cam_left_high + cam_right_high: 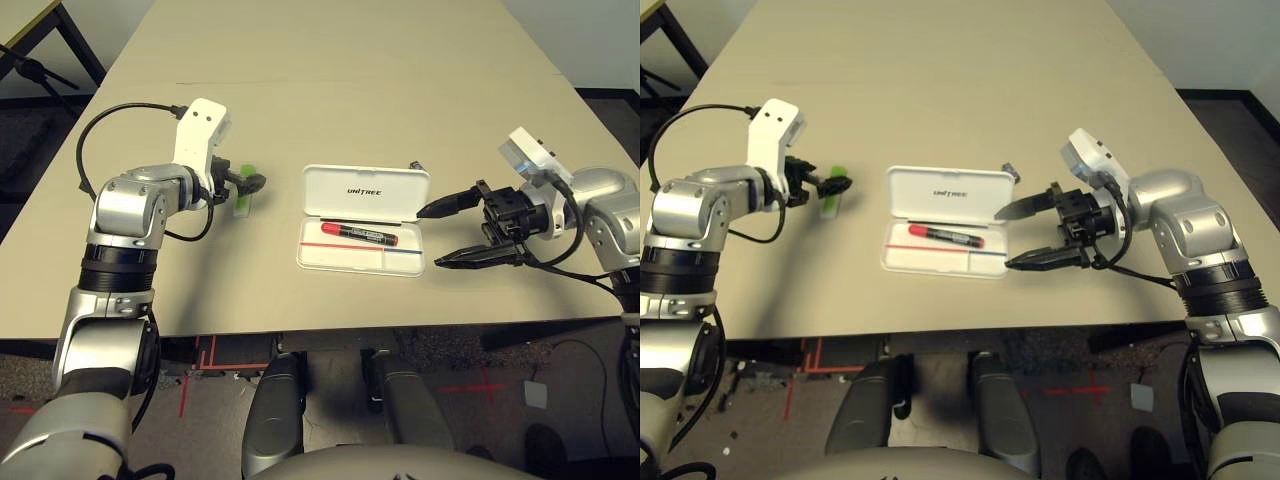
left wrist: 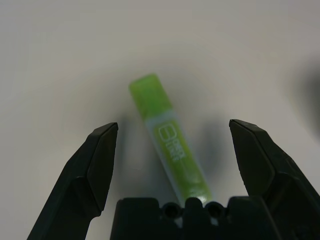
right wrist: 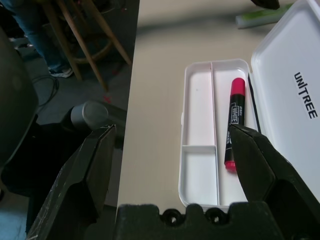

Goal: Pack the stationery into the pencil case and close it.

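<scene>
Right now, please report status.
Both grippers open, left gripper over green bar, right gripper empty. Red marker in open pencil case. Nothing blocking.

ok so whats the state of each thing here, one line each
pencil case: open, lid up
red marker: lying inside the case
green bar: flat on the table, outside the case
small dark cylinder: on the table behind the lid
left gripper: open, either side of the green bar
right gripper: open, empty, beside the case

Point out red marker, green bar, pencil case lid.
red marker (image 1: 359, 233), left eye view, mid-barrel label.
green bar (image 2: 170, 142), left wrist view, middle of body.
pencil case lid (image 1: 365, 192), left eye view, at lettering.
</scene>
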